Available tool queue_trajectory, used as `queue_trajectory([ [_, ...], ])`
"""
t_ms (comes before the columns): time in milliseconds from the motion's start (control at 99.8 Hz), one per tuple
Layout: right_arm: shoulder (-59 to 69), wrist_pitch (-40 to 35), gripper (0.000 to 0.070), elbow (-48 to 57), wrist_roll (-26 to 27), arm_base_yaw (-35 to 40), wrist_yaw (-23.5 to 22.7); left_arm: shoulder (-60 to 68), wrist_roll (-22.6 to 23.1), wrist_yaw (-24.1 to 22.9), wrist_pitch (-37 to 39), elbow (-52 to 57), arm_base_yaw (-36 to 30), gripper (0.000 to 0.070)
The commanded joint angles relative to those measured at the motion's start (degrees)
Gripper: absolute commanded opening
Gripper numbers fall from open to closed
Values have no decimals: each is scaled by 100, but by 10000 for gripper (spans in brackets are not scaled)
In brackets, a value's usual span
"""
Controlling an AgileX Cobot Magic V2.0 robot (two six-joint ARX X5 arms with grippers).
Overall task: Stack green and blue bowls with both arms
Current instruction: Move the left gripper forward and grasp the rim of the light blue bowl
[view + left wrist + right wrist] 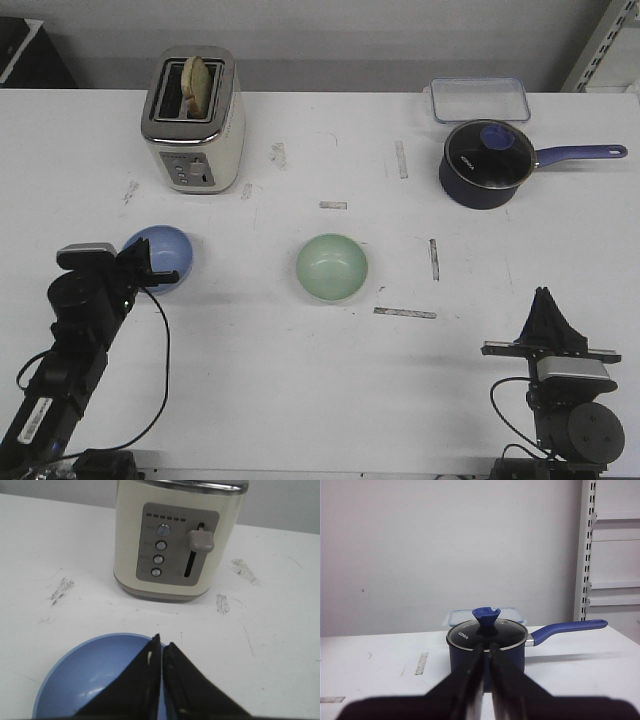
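Front view: blue bowl [160, 256] and green bowl [331, 266] sit well apart on the table [300, 380]; stacking not begun.

Left wrist view: left hand [161, 645] clenched, empty, above the blue bowl.

Right wrist view: right hand [486, 649] clenched, empty, facing the saucepan [487, 647].

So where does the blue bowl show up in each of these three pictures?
Front view: the blue bowl sits at the left of the table, just behind the left gripper.
Left wrist view: it fills the lower left, partly under the closed fingers.
Right wrist view: not in it.
Shared landmark: the cream toaster, standing behind the bowl in the front and left wrist views.
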Motion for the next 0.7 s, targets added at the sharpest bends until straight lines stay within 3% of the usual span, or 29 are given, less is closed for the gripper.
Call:
queue_trajectory([
  [0, -9, 59, 12, -2, 57, 2, -2, 297, -151, 17, -271, 267, -22, 1],
  [311, -9, 59, 12, -2, 57, 2, -4, 1204, -153, 28, -1379, 1213, 22, 1],
  [511, -9, 59, 12, -2, 57, 2, -2, 1475, -153, 44, -2181, 1801, 382, 10],
  [541, -9, 59, 12, -2, 57, 2, -2, 1504, -155, 76, -2247, 1858, 463, 33],
  [691, -9, 59, 12, -2, 57, 2, -4, 1589, -260, 433, -2505, 1993, 903, 296],
])
